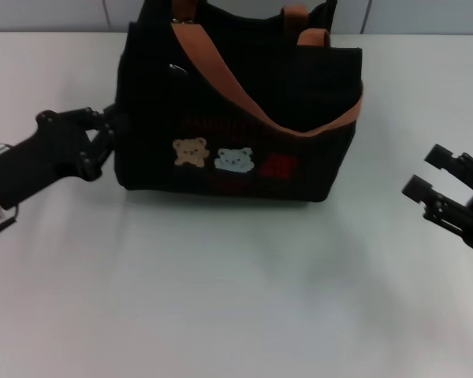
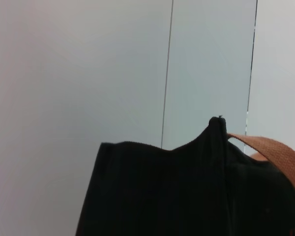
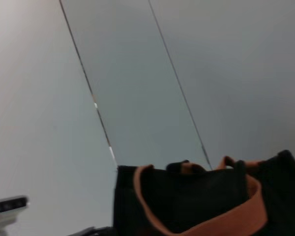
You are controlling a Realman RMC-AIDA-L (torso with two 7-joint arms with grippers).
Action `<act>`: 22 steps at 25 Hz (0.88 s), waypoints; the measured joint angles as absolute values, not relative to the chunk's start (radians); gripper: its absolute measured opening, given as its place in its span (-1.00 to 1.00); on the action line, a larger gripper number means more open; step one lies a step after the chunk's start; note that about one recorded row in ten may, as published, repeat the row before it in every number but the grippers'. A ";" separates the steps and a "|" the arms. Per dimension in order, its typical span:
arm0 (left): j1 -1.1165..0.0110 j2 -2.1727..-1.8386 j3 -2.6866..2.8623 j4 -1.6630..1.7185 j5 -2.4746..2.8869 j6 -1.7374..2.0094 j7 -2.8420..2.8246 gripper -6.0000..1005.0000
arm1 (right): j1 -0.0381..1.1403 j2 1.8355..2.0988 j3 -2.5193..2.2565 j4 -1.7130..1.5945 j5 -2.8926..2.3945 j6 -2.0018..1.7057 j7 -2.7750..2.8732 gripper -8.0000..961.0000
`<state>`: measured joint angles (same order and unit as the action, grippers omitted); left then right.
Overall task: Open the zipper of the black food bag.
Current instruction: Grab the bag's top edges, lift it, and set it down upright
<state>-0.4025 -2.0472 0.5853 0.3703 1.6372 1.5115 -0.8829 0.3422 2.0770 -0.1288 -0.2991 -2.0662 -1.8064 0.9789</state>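
Two grippers flanking black food bag (image 1: pixel 236 118)

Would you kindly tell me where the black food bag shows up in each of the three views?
Head view: bag stands upper centre on the table, left gripper at its end.
Left wrist view: bag fills the lower middle and right.
Right wrist view: bag sits at the lower right.
Shared landmark: its orange strap.
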 joint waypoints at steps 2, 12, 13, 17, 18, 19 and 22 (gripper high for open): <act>-0.412 -2.027 0.568 0.378 1.637 1.520 -0.907 -0.86 | 0.354 2.077 -0.113 -0.240 -2.051 -1.740 1.004 0.70; -0.447 -2.024 0.546 0.445 1.597 1.642 -0.917 -0.87 | 0.486 2.083 -0.215 -0.122 -2.075 -1.587 1.038 0.70; -0.447 -2.024 0.546 0.445 1.597 1.642 -0.917 -0.87 | 0.486 2.083 -0.215 -0.122 -2.075 -1.587 1.038 0.70; -0.473 -2.025 0.545 0.464 1.583 1.741 -0.917 -0.87 | 0.578 2.084 -0.288 -0.061 -2.076 -1.546 1.041 0.70; -0.488 -2.026 0.548 0.467 1.583 1.777 -0.920 -0.87 | 0.616 2.085 -0.324 -0.042 -2.077 -1.536 1.054 0.70; -0.488 -2.026 0.548 0.467 1.583 1.777 -0.920 -0.87 | 0.616 2.085 -0.324 -0.042 -2.077 -1.536 1.054 0.70; -0.508 -2.028 0.552 0.469 1.584 1.805 -0.919 -0.90 | 0.662 2.086 -0.384 -0.024 -2.077 -1.539 1.076 0.70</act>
<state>-0.5076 -2.0282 0.5524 0.4686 1.5841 1.8054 -0.9186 0.6618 2.0858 -0.3844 -0.0238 -2.0768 -1.5386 1.0759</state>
